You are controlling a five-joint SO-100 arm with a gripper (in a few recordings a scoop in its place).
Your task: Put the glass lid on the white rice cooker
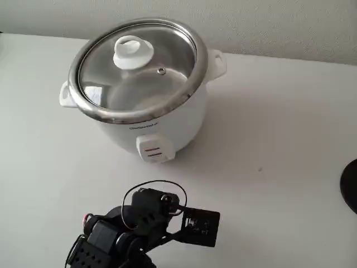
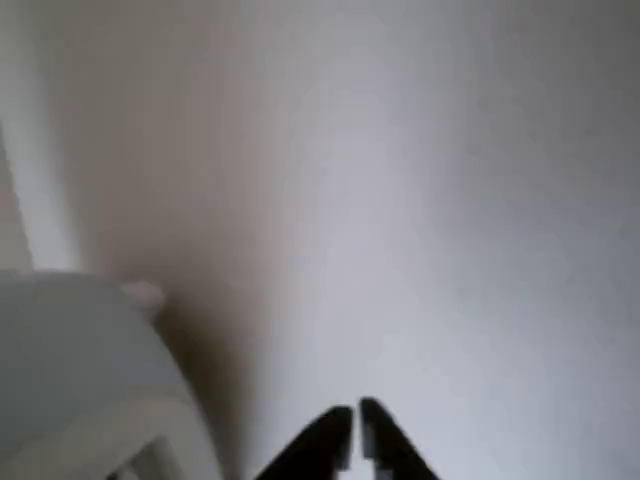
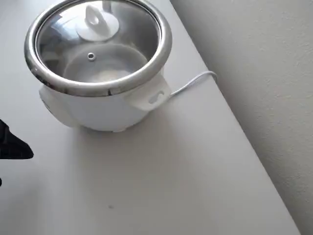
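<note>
Hanging over bare tabletop, the gripper [image 2: 352,432] shows in the wrist view at six o'clock as two dark fingertips [image 2: 325,440] drawn almost together, only a thin sliver of light between them and nothing held. At about eight o'clock from the tips in that view, a blurred pale curve of the white rice cooker [image 2: 90,370] fills the lower left corner.

In the fixed view the black arm [image 1: 139,229] sits at the bottom edge, at six o'clock from the white rice cooker [image 1: 150,125] and apart from it, with a looped wire above its wrist and a small dark board sticking out toward three o'clock. The cooker's switch panel faces the arm.

The glass lid [image 1: 136,70] is seated on the cooker, its metal rim lying around the pot's top, the white knob [image 1: 133,51] near centre and a small steam vent [image 1: 161,71] at about four o'clock from the knob. In the overhead view the lid [image 3: 98,44] lies likewise on the cooker [image 3: 98,107], and a white cord [image 3: 193,83] runs off at three o'clock toward the edge of the table [image 3: 171,186].
</note>
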